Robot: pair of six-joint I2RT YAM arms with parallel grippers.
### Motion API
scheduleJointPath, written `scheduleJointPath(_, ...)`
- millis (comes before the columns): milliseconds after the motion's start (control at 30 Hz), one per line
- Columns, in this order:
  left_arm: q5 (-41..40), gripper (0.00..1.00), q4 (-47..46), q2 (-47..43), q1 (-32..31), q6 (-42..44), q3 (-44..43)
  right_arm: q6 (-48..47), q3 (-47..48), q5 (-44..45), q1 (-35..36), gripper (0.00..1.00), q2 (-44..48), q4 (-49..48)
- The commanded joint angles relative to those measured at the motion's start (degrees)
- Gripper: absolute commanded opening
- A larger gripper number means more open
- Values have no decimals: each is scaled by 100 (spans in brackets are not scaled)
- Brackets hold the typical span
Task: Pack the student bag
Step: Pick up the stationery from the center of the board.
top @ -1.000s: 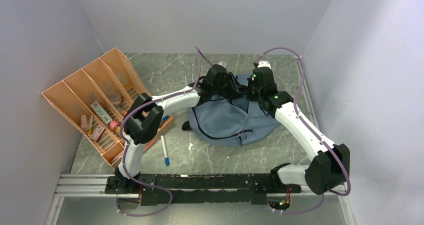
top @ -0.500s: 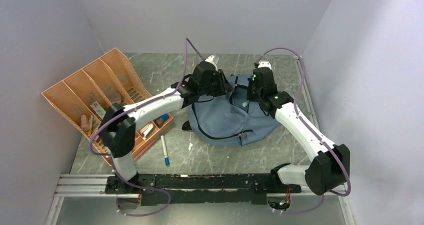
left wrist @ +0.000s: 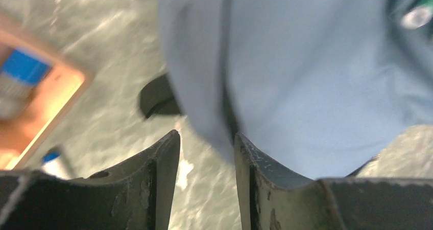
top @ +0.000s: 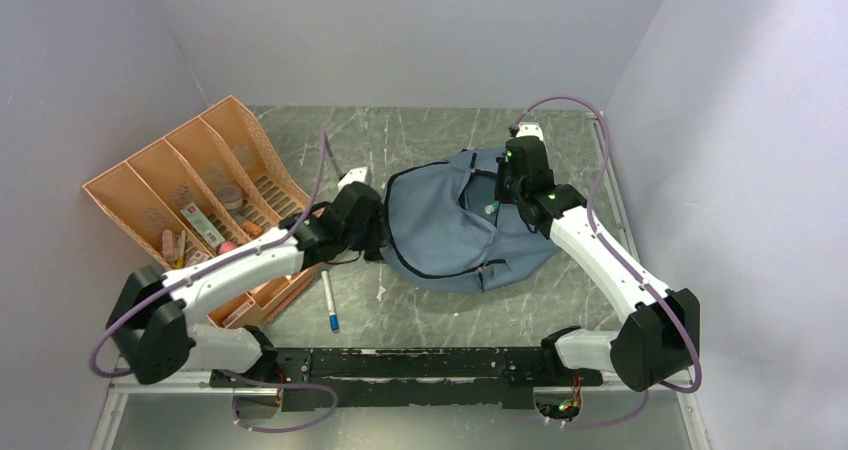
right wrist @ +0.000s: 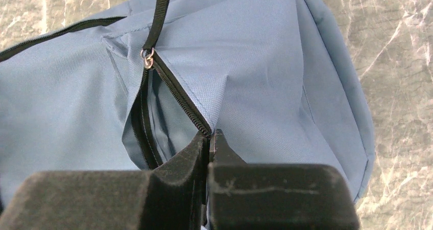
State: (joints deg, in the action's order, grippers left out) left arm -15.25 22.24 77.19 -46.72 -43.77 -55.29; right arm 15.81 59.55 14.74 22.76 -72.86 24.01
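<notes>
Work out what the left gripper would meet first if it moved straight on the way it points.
The left gripper, jaws apart, would most likely meet the edge of the bag first, though the blurred wrist view leaves depth unclear.

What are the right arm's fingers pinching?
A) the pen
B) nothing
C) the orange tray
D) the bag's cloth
D: in the right wrist view, the right fingers are shut on the bag, on its cloth edge right beside the open zipper.
</notes>
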Motion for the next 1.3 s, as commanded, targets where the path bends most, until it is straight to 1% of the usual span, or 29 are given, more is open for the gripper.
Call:
scheduleJointPath(0, -444, 48, 826, -830, -26, -349, 622, -80, -50, 232, -62, 0, 78, -270)
scheduleJointPath(167, -625, 44, 1566, -1542, -30, -882, 1074, -26, -163, 160, -62, 0, 97, -306)
scheduleJointPath(300, -494, 44, 1630, -1791, -32, -1107, 1588, -17, -164, 103, -62, 0, 49, -292)
scheduleJointPath(467, -507, 45, 1833, -1579, -30, -1360, 1895, -31, -154, 89, -62, 0, 52, -303)
scheduleJointPath(633, -487, 49, 1731, -1321, -25, -1472, 2155, -43, -191, 119, -61, 0, 94, -276)
scheduleJointPath(800, -525, 50, 1648, -1206, -30, -1552, 2300, -28, -274, 182, -63, 0, 174, -248)
scheduleJointPath(967, -539, 50, 1522, -1070, -26, -1549, 2366, -27, -277, 163, -62, 0, 143, -242)
scheduleJointPath(1267, -489, 46, 1237, -901, -30, -1627, 2551, -30, -233, 110, -62, 0, 121, -241)
